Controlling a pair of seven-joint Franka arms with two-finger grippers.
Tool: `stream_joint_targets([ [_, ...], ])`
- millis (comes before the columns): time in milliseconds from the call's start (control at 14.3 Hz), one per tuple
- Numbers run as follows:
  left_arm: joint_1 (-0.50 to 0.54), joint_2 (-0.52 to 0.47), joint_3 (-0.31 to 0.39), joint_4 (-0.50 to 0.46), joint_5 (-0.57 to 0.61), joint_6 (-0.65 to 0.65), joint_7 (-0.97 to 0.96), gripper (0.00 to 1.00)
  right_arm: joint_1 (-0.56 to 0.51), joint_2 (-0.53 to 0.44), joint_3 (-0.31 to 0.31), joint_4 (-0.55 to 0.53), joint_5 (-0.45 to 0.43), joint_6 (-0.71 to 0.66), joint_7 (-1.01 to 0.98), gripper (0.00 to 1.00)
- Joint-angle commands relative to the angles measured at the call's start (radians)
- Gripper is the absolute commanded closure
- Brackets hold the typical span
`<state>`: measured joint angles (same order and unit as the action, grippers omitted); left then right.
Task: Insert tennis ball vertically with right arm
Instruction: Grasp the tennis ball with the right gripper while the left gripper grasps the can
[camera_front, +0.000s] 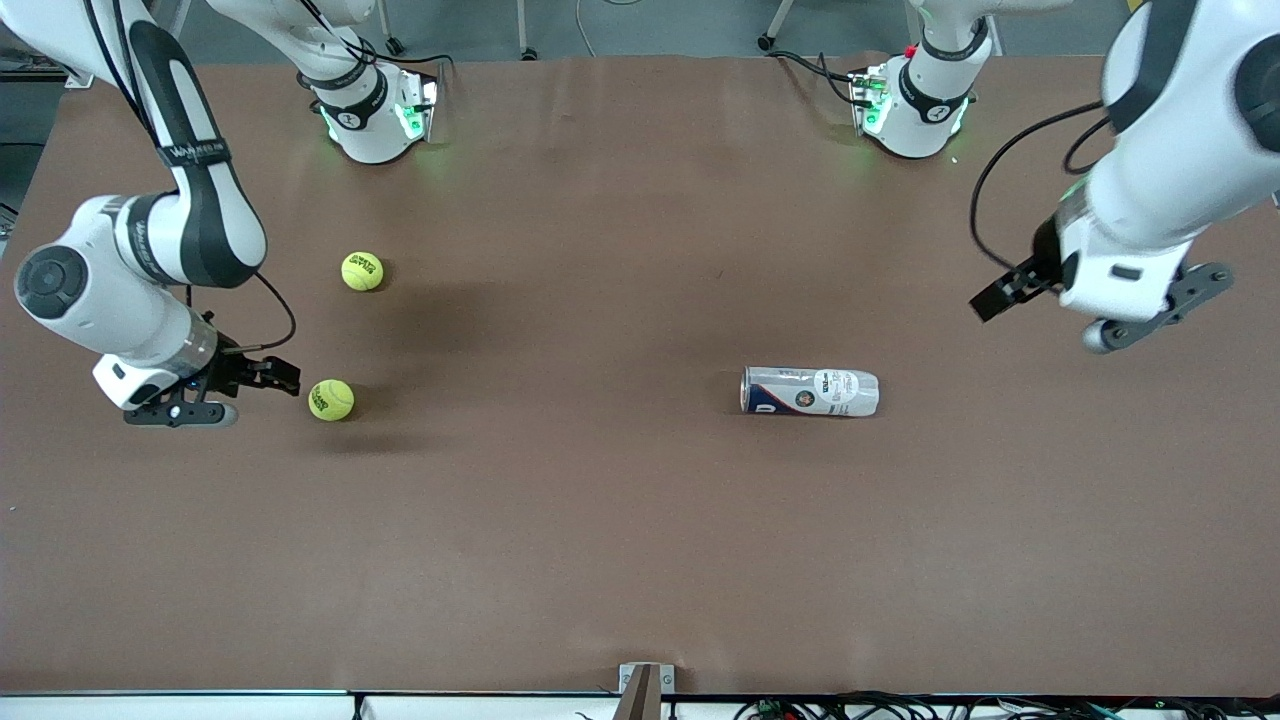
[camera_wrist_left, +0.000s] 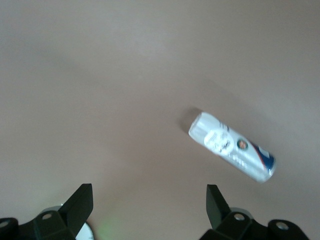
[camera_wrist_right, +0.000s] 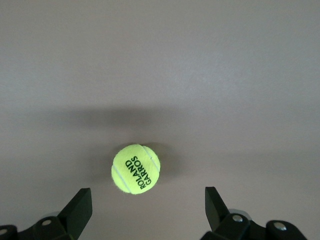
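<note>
Two yellow-green tennis balls lie on the brown table toward the right arm's end. The nearer ball (camera_front: 331, 400) sits just in front of my right gripper (camera_front: 283, 377), which is open and empty and hangs well above the table. In the right wrist view this ball (camera_wrist_right: 136, 168) lies ahead of the open fingers (camera_wrist_right: 80, 206), apart from them. The other ball (camera_front: 362, 271) lies farther from the front camera. A white tennis-ball can (camera_front: 810, 391) lies on its side toward the left arm's end. My left gripper (camera_front: 1000, 295) is open and empty, raised above the table past the can (camera_wrist_left: 231, 146).
Both arm bases (camera_front: 375, 120) (camera_front: 915, 110) stand along the table's edge farthest from the front camera. A small bracket (camera_front: 645, 690) sits at the table's near edge.
</note>
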<state>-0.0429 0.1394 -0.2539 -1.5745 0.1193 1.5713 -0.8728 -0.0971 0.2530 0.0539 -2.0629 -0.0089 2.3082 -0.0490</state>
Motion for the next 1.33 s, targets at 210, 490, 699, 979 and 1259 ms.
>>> stream_joint_targets([
  [210,-0.144,0.187,-0.028,0.025,0.205,0.055,-0.563,0.0,0.02,0.098,0.0,0.004,0.014,0.056,0.006,0.0],
  [490,-0.239,0.316,-0.028,0.03,0.405,0.076,-0.947,0.0,0.031,0.147,0.0,0.004,0.015,0.097,0.006,0.0],
  [699,-0.31,0.399,-0.027,0.034,0.48,0.075,-1.13,0.0,0.034,0.169,0.0,0.004,0.015,0.108,0.006,0.0],
  [979,-0.383,0.505,-0.012,0.125,0.509,0.066,-1.287,0.0,0.043,0.199,0.0,-0.005,0.015,0.149,0.006,0.0],
  [1259,-0.497,0.58,0.083,0.149,0.54,0.055,-1.339,0.0,0.039,0.216,0.0,-0.003,0.015,0.18,0.006,0.0],
])
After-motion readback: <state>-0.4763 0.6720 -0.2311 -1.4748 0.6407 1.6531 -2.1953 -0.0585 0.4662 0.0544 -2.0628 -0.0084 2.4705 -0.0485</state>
